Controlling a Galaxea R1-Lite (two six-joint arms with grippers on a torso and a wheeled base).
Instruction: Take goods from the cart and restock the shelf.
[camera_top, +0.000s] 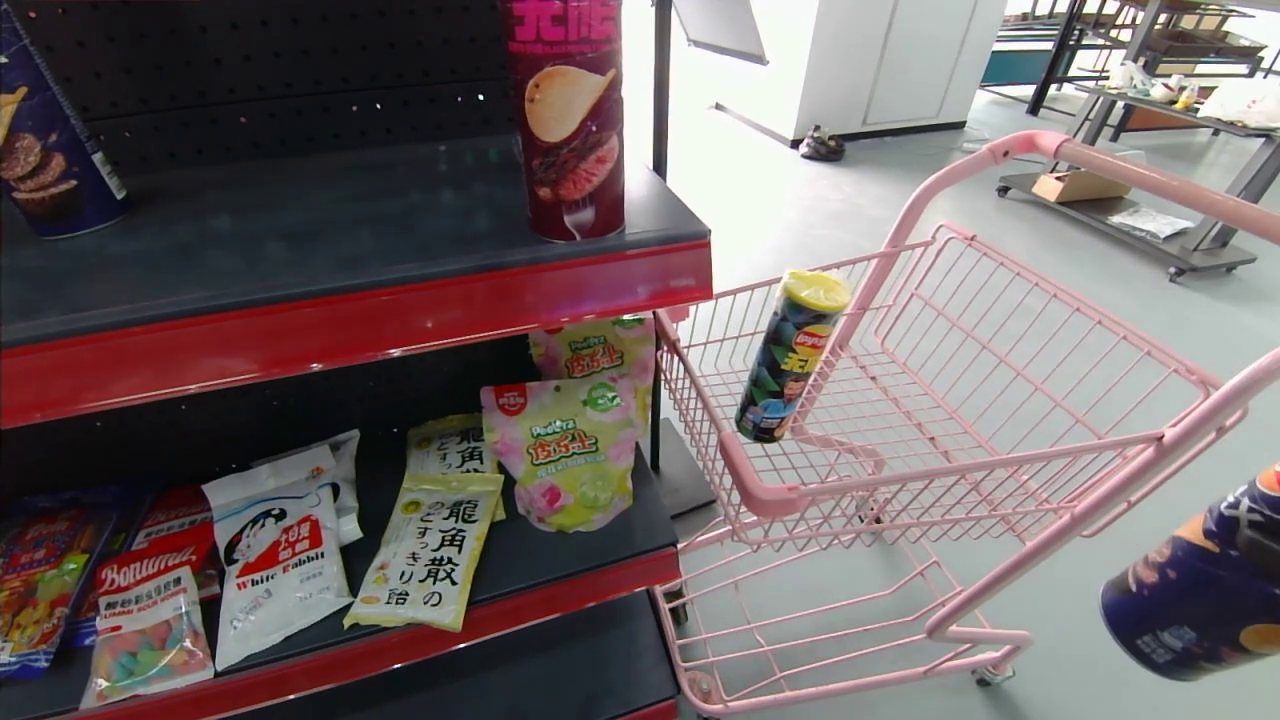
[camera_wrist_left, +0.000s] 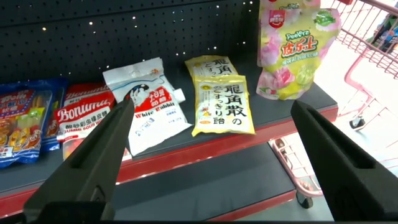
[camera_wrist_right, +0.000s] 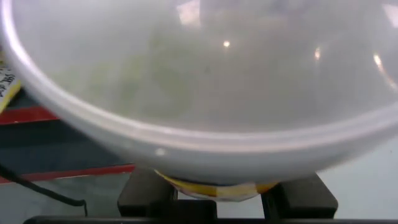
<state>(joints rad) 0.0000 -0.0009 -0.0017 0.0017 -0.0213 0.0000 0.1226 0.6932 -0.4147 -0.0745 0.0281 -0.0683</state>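
A dark blue chip can hangs in the air at the lower right, beside the pink cart. In the right wrist view its clear plastic lid looms close, and my right gripper is shut on the can's body. A green chip can with a yellow lid leans inside the cart basket. My left gripper is open with nothing between its fingers, in front of the lower shelf. The upper shelf holds a maroon chip can and a blue one.
The lower shelf carries candy bags: a pink-green pouch, yellow packets, a white bag and red ones. The cart stands right of the shelf's end. Tables and a cabinet stand far behind.
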